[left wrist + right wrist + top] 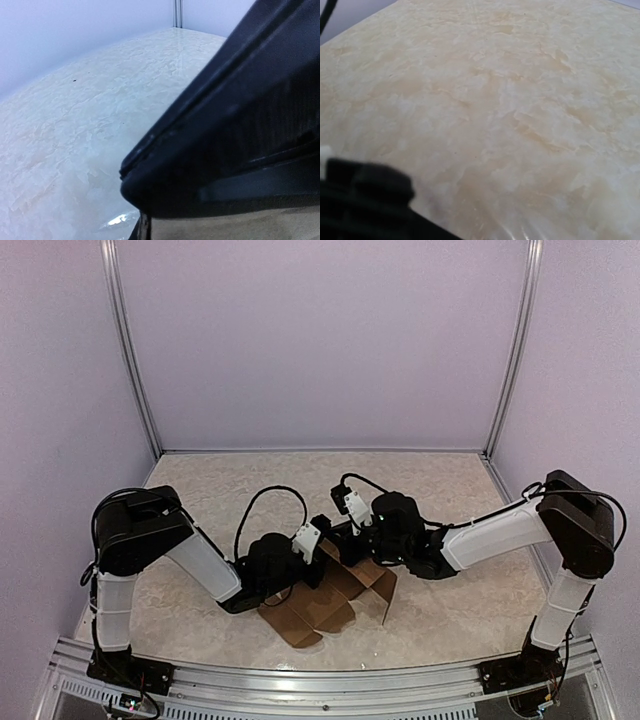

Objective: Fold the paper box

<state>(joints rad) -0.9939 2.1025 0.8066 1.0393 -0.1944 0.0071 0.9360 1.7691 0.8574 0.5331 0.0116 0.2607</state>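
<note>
Paper box, by the middle of the table's near edge, is being folded: one right-hand panel and the far side panel raised, the rest flat; right gripper fully closed, left gripper's opening not discernible.

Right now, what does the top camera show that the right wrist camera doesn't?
Only the top view: the cardboard box, partly folded with a right-hand panel and the far side panel standing, and the left arm and right arm meeting over its far edge. Only the right wrist view: a blurred black part at lower left, too close to identify. Both: the pale marbled table.
</note>
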